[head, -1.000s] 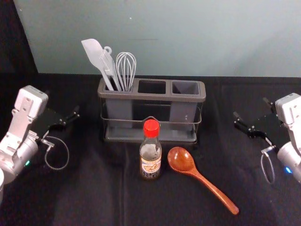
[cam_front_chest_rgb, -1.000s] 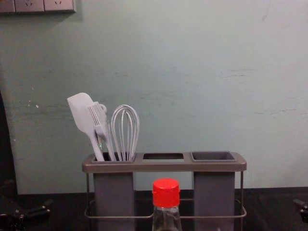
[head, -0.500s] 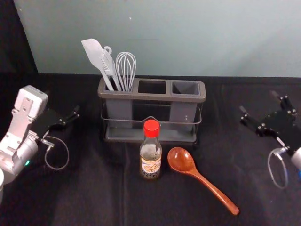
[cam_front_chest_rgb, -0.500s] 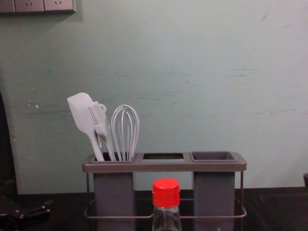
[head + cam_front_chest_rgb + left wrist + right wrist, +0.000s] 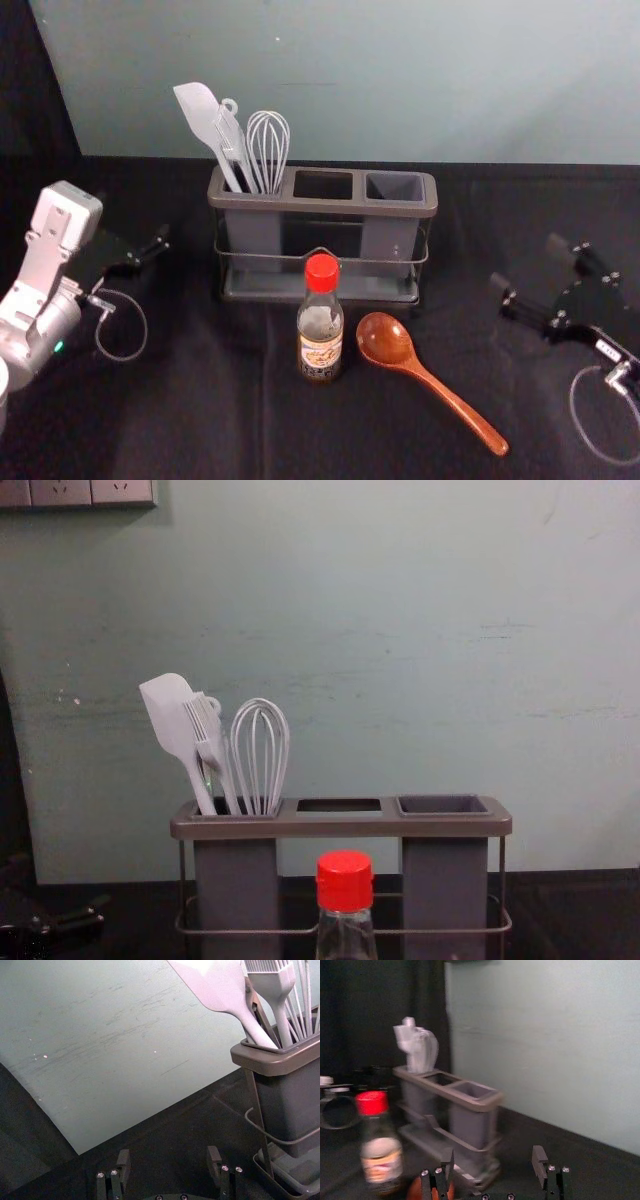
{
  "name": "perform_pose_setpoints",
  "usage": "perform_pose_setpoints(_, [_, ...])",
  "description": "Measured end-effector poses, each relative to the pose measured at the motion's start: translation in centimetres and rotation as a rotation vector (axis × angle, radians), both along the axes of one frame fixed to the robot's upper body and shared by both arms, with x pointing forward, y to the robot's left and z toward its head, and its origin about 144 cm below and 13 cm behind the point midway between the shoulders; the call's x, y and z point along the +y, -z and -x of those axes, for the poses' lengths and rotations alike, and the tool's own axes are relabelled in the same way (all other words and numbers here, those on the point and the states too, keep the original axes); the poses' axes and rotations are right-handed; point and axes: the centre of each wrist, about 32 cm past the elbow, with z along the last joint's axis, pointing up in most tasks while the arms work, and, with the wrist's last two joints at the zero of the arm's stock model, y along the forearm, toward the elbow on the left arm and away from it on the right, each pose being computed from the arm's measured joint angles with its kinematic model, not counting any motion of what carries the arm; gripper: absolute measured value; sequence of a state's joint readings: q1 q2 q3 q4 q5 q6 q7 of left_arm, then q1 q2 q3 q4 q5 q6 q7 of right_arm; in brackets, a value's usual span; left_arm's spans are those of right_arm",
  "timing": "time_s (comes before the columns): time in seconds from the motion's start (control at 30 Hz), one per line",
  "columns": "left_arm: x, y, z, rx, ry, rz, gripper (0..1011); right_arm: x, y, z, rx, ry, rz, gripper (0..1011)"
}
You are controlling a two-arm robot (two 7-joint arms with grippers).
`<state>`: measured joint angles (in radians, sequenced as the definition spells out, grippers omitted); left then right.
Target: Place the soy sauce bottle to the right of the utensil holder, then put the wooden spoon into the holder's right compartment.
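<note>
The soy sauce bottle [image 5: 320, 345], red-capped, stands upright in front of the utensil holder [image 5: 290, 203]. Right of the bottle lies the wooden spoon [image 5: 387, 341], bowl toward the holder and handle slanting toward the front right. The holder's right compartment [image 5: 394, 187] holds nothing visible. My right gripper [image 5: 528, 264] is over the table at the right, away from spoon and holder; in the right wrist view the right gripper [image 5: 493, 1153] is open and empty, with part of the spoon bowl behind one finger. My left gripper [image 5: 135, 235] is parked at the left; the left wrist view has the left gripper [image 5: 169, 1156] open.
A white spatula [image 5: 170, 715], a brush and a whisk [image 5: 260, 750] stand in the holder's left compartment. Behind the black-covered table [image 5: 200, 420] rises a pale green wall [image 5: 450, 80]. Dark cloth hangs at the far left.
My right arm has swung, its gripper shifting toward the table's front in the head view and leaving the chest view's right edge. The left arm, bottle, spoon and holder have stayed put.
</note>
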<state>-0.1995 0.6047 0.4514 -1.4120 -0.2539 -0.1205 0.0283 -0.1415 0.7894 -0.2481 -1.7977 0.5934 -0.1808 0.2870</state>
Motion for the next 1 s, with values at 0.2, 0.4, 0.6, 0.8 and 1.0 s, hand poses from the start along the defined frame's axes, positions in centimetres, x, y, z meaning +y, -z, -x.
perform_pose_setpoints(0.2, [0.0,0.0,0.0,0.000,0.000,0.000,1005,1.0,-0.3,-0.1,0.042,-0.146,-0.020,1003])
perform_pose_setpoints(0.4, [0.0,0.0,0.0,0.000,0.000,0.000,1005,2.5,-0.3,-1.3,0.053,-0.267,-0.024,1003])
perform_pose_setpoints(0.6, [0.0,0.0,0.0,0.000,0.000,0.000,1005,4.4,-0.3,-2.9,0.055,-0.367,-0.019,1002])
perform_pose_setpoints(0.8, [0.0,0.0,0.0,0.000,0.000,0.000,1005,6.2,-0.4,-4.2,0.044,-0.421,-0.017,1002])
perform_pose_setpoints(1.0, [0.0,0.0,0.0,0.000,0.000,0.000,1005,7.6,-0.5,-5.2,0.045,-0.440,-0.005,1002])
